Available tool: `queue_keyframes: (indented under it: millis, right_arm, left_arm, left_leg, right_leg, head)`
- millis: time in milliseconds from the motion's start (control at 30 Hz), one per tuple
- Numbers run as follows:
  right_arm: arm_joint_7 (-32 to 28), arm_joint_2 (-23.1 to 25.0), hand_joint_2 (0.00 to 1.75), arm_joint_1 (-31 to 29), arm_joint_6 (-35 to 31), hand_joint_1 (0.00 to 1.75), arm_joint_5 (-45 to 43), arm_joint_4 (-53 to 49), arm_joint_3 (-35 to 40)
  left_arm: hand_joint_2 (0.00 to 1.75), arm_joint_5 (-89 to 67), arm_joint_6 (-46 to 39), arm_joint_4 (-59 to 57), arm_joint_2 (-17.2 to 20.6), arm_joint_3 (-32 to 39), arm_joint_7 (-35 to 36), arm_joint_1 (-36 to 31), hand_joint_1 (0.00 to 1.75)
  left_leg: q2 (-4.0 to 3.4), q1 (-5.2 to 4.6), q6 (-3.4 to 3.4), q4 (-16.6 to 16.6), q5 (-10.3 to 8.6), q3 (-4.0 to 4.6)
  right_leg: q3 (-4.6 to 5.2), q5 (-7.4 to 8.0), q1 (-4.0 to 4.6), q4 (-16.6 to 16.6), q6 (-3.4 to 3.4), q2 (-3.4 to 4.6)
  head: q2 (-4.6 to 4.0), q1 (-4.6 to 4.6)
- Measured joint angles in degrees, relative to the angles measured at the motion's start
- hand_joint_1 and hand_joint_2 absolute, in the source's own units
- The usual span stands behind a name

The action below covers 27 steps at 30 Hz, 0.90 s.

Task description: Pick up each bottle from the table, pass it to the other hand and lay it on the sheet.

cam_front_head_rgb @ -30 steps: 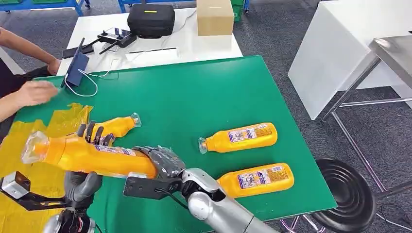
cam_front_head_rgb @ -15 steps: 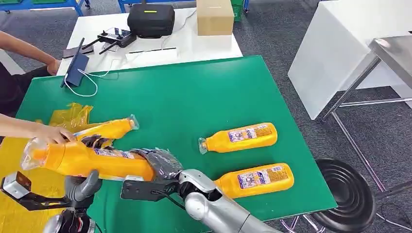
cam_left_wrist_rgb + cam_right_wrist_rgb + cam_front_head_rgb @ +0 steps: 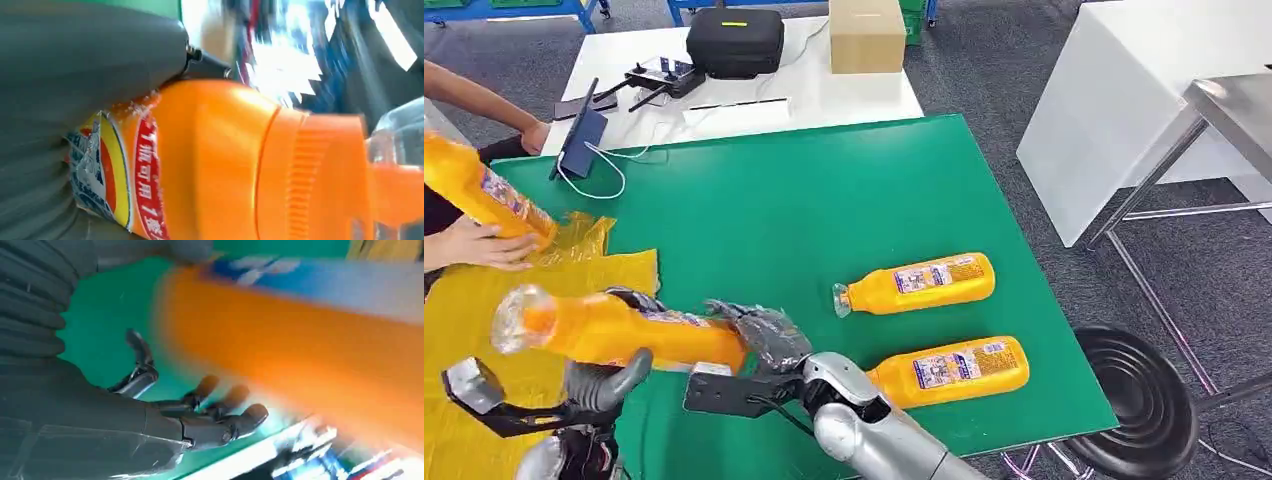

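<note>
Above the counter's (image 3: 804, 200) near-left edge, a bottle (image 3: 624, 330) hangs level, clear cap toward the yellow sheet (image 3: 484, 300). Left hand (image 3: 599, 385): fingers wrapped round its body, gripping. Right hand (image 3: 759, 335) at the bottle's base; right wrist view shows its fingers (image 3: 240, 420) spread, apart from the bottle. Two bottles (image 3: 916, 283) (image 3: 949, 370) lie on the counter. A person's hand (image 3: 484, 245) holds another bottle (image 3: 484, 190) over the sheet.

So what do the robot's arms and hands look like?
The right arm is shiny silver and rounded, with a black bracket and a thin black cable near the wrist. The right hand is grey under crinkly clear plastic, with dark fingers. The left hand has a thick grey thumb.
</note>
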State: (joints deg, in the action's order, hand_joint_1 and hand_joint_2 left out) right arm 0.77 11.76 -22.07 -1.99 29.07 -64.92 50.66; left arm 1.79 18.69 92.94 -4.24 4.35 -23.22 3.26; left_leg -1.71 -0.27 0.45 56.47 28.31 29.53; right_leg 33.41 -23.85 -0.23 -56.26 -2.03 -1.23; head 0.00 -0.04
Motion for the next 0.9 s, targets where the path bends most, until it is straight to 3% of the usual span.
queue_keyframes:
  millis: [33,200,500,533,700,900]
  right_arm:
    - [0.37,-0.64,0.00,0.63,-0.20,0.00,0.31,-1.44,-0.70]
    - [0.76,-4.78,0.00,5.29,-0.37,0.00,2.23,-11.63,-4.08]
    - [-0.11,-13.75,0.00,12.66,-1.20,0.00,2.45,-28.61,-8.83]
    - [-0.20,-14.92,1.75,13.45,-1.18,0.00,2.18,-30.30,-9.48]
    - [-0.74,-18.68,1.75,16.14,-1.14,0.00,2.16,-35.77,-10.90]
    - [-3.13,-28.91,1.75,25.17,0.35,0.00,1.24,-44.77,-14.00]
  left_arm:
    - [1.75,-8.84,-7.62,0.90,-0.42,0.61,-2.12,-0.07,1.75]
    - [1.75,-38.26,-34.12,5.46,-1.44,4.12,-5.26,0.04,1.75]
    - [1.75,-56.30,-52.00,6.71,-1.31,9.36,-3.71,4.19,1.75]
    - [1.75,-56.40,-52.47,6.51,-1.16,9.92,-3.51,4.66,1.75]
    - [1.75,-62.21,-53.09,5.49,-0.46,11.06,-0.44,5.63,1.75]
    - [1.75,-73.59,-51.02,-1.85,1.88,11.15,3.28,6.35,1.75]
  left_leg:
    - [-0.01,0.00,0.00,0.00,0.00,-0.01]
    - [0.02,0.00,0.00,0.00,0.02,0.02]
    - [0.03,-0.02,0.02,0.00,0.04,0.06]
    - [0.00,-0.02,0.02,0.00,0.05,0.06]
    - [0.06,-0.02,0.02,0.00,0.05,0.02]
    - [0.10,-0.04,0.08,0.00,0.11,0.04]
  right_leg:
    - [0.00,0.00,0.01,0.00,0.00,0.01]
    - [0.00,-0.01,0.00,0.00,0.00,-0.01]
    - [0.02,-0.02,-0.02,0.05,0.01,-0.02]
    - [0.02,-0.01,-0.02,0.05,0.01,-0.01]
    - [-0.01,-0.02,-0.02,0.08,0.01,-0.06]
    - [0.00,-0.03,-0.03,0.10,0.00,-0.07]
  head:
    - [0.00,-0.04]
    - [0.00,-0.02]
    - [0.00,0.00]
    - [0.00,-0.02]
    - [0.00,-0.04]
    - [0.00,-0.02]
